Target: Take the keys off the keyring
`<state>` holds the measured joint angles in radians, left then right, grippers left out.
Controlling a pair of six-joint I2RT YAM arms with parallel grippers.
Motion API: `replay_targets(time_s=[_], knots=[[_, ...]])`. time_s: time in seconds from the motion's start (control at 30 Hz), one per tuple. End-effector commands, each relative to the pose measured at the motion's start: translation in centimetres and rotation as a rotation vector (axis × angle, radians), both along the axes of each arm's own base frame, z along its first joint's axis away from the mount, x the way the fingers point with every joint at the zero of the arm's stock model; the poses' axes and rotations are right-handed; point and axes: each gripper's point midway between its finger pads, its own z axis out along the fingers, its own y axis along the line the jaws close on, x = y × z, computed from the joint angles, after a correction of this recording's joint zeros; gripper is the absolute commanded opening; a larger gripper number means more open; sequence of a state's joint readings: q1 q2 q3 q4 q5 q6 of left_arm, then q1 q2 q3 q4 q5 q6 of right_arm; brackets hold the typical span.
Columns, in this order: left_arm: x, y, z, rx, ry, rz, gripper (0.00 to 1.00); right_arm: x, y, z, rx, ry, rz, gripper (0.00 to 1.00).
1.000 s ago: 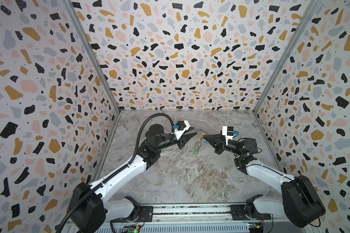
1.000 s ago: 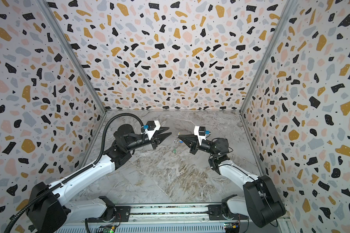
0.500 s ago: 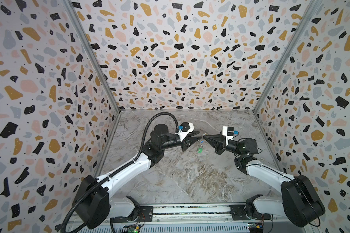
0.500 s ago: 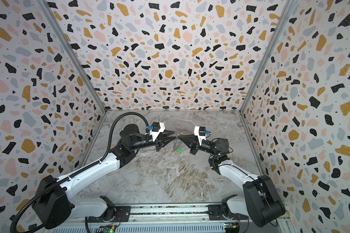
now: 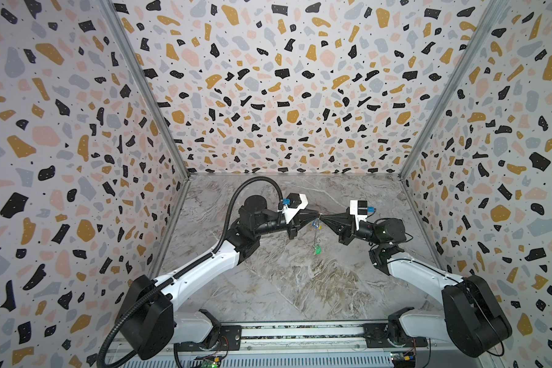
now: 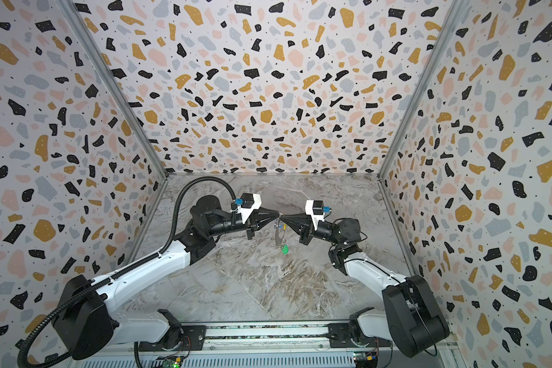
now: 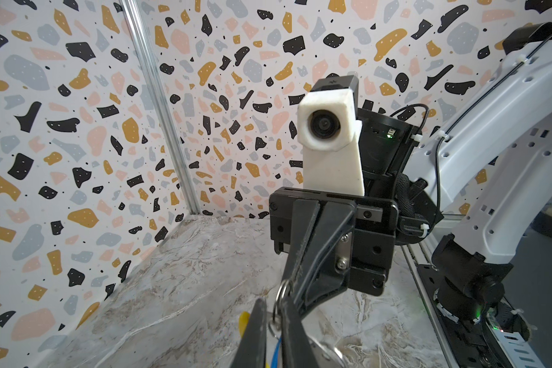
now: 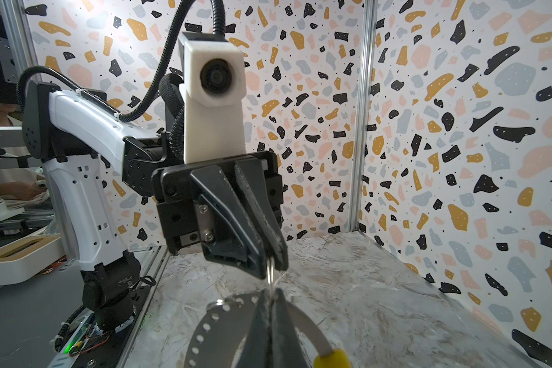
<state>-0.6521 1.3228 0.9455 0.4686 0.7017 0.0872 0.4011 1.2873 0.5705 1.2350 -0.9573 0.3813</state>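
In both top views my left gripper (image 5: 318,213) and right gripper (image 5: 322,219) meet tip to tip above the marble floor. The keyring (image 8: 204,328), a flat silver band with a yellow sleeve (image 8: 330,358), hangs below the two tips. A small thin ring (image 7: 279,302) stands between the two tips, and my left gripper (image 7: 273,318) is closed on it. Below the tips hang the keys, one with a blue tag (image 5: 315,224) and one lower with a green tag (image 5: 317,250).
Speckled walls (image 5: 284,95) close in the marble floor (image 5: 300,286) on three sides. A metal rail (image 5: 300,337) with the arm bases runs along the front edge.
My left gripper has moved right to meet the right gripper's tip, and its jaws have narrowed onto the small ring. The right arm has stayed still, and the hanging keys have shifted slightly.
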Motion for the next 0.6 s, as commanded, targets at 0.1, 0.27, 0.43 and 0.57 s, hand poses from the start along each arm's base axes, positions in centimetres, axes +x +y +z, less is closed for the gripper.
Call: replay_targets(time_s=[0.1,0.27,0.43,0.57], knots=[[-0.5,-0.5,2.3,-0.047,-0.052,-0.043,0.09,-0.7,0.1,1.7,0.020,-0.057,0.032,0.00],[-0.5,-0.8,1.8,-0.032,-0.034,-0.056,0.14,-0.7,0.0,1.7,0.021,-0.060,0.033,0.00],[-0.6,-0.8,1.7,-0.022,-0.035,-0.064,0.02,-0.7,0.0,1.8,0.021,-0.061,0.035,0.00],[-0.5,-0.9,1.3,0.014,-0.039,-0.064,0.00,-0.8,0.0,1.6,0.011,-0.065,0.039,0.00]])
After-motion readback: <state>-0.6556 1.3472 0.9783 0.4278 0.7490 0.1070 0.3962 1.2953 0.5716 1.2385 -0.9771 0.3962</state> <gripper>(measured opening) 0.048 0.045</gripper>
